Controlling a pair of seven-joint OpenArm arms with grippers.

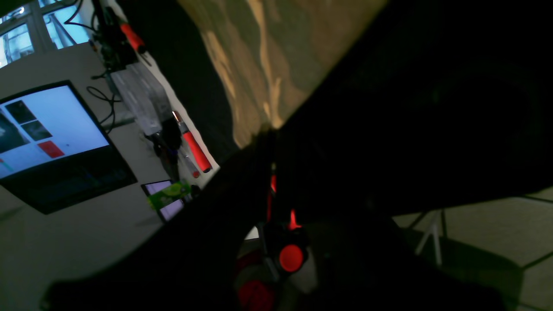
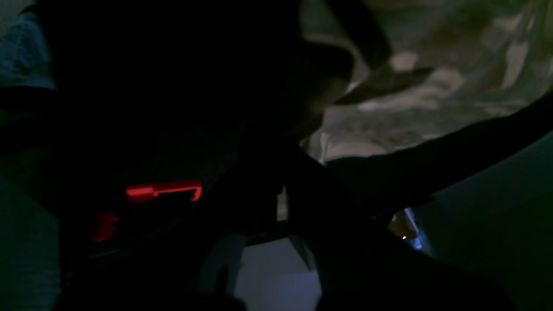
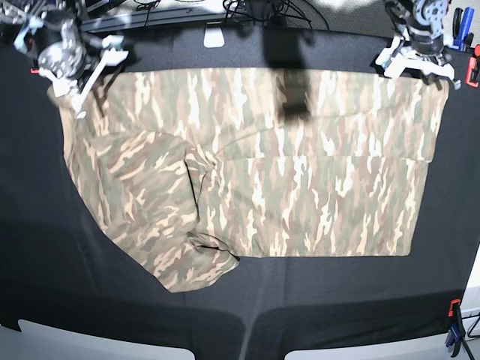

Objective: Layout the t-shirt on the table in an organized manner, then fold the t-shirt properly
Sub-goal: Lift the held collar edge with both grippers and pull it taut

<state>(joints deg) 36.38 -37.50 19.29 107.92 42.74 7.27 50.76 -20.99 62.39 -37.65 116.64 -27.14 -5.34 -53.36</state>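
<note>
On the table (image 3: 45, 247), spread t-shirt (image 3: 300, 195)

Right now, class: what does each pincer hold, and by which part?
Each is shut on the t-shirt: the left pincer and the right pincer each pinch a far corner.

Tan-olive-brown camouflage t-shirt (image 3: 300, 187), matte black table (image 3: 337, 300) (red clamp (image 3: 454, 307))

both arms are silvery grey metal with black joints; each hand, right hand (image 3: 81, 86) and left hand (image 3: 420, 66), has white fingers.
</note>
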